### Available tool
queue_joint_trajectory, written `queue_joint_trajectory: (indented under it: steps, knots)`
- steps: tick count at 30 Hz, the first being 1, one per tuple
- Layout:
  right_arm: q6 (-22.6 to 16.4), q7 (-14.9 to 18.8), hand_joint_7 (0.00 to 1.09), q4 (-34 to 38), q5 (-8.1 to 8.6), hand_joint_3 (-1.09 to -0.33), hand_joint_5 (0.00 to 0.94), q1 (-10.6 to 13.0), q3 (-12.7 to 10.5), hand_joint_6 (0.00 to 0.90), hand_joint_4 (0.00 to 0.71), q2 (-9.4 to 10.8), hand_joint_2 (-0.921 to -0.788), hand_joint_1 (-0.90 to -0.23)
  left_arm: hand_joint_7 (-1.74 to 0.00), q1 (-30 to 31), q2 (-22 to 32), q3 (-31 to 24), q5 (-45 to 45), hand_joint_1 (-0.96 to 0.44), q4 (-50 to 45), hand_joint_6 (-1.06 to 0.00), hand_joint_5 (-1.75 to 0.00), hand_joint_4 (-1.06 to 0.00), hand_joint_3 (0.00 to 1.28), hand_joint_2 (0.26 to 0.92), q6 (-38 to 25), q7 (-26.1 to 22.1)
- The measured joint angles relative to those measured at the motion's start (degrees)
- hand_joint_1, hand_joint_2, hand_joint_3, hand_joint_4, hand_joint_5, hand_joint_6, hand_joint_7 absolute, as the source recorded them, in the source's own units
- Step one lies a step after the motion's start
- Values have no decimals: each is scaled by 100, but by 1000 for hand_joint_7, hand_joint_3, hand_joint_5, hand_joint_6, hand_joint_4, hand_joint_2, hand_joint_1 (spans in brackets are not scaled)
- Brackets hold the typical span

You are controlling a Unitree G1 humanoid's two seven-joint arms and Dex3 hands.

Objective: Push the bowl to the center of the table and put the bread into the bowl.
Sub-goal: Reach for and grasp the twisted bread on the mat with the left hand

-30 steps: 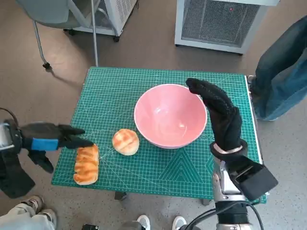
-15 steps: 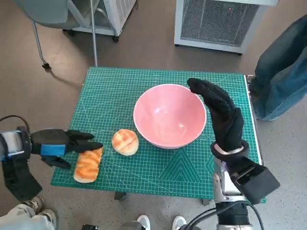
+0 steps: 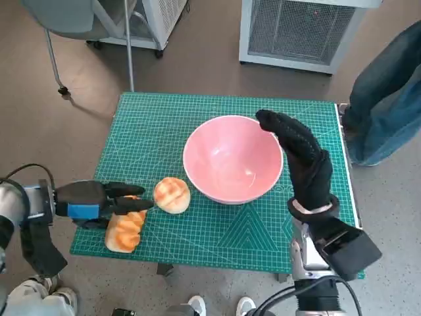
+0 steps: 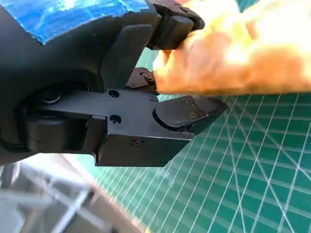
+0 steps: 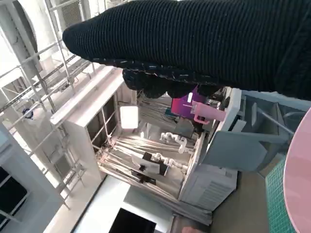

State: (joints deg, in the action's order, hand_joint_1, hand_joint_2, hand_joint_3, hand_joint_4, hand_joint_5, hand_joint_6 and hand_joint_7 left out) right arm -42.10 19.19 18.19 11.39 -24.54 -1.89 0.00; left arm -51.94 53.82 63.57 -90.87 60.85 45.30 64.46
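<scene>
Left hand (image 3: 99, 203), still open, reaches around the long bread (image 3: 125, 226) at the bench's near left corner, not yet lifted. Right hand (image 3: 299, 155), fingers extended, is held in the air beside the bowl (image 3: 233, 158); bowl sits near centre. Push looks about done; placing bread remains.

**A robotics lab or workshop**

You are working in a lab, not a home. The small table (image 3: 197, 112) wears a green gridded cutting mat (image 3: 217, 227), the kind used on workbenches. It stands on a plain brown floor (image 3: 197, 52), with a white vented equipment cabinet (image 3: 299, 33) behind it and a grey chair on castors (image 3: 69, 23) off to one side. In the right wrist view you see bare white metal racking (image 5: 43, 73) and an open white cabinet full of cabling (image 5: 146, 155). A person in jeans (image 3: 385, 92) stands beside the table.
</scene>
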Motion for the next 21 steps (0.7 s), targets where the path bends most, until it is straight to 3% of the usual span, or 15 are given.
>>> queue_joint_trajectory:
  steps: [7, 9, 11, 12, 13, 14, 17, 21]
  knots:
    - [2, 0, 623, -31, 1, -809, 3, 26, -2, -1, 227, 0, -921, -619, -61, -103, -156, 256, 1, -189, 170, -314, -57, -281, 300, 921, 105, 188]
    - [2, 0, 623, -37, 1, -810, 5, 35, -1, -1, 230, 1, -921, -619, -112, -128, -208, 326, 59, -212, 225, -407, -99, -375, 300, 921, 255, 218]
    - [3, 0, 624, -46, 0, -810, 7, 49, 0, -1, 235, 1, -921, -618, -216, -140, -255, 392, 108, -217, 282, -546, -142, -552, 295, 921, 444, 297]
    - [3, 0, 624, -49, 0, -810, 7, 57, 1, -1, 235, 1, -921, -618, -457, -142, -275, 433, 119, -174, 293, -538, -320, -574, 265, 921, 531, 357]
    - [3, 0, 624, -51, 0, -810, 8, 62, 1, -1, 237, 1, -921, -617, -827, -142, -288, 467, 117, -113, 297, -506, -605, -582, 239, 921, 586, 422]
    - [5, 0, 624, -54, 0, -810, 8, 70, 0, -1, 237, 1, -921, -616, -1027, -141, -301, 529, 115, -74, 297, -519, -734, -639, 186, 921, 644, 517]
    - [29, 0, 625, -73, 1, -811, 9, 90, -2, -1, 238, 0, -921, -615, -1208, -130, -314, 682, 87, -27, 300, -579, -845, -760, 83, 918, 630, 907]
    - [65, 0, 624, -120, 2, -813, 8, 101, -9, -1, 236, -3, -921, -613, -1199, -103, -325, 885, 11, -10, 306, -647, -894, -823, 31, 909, 457, 1516]
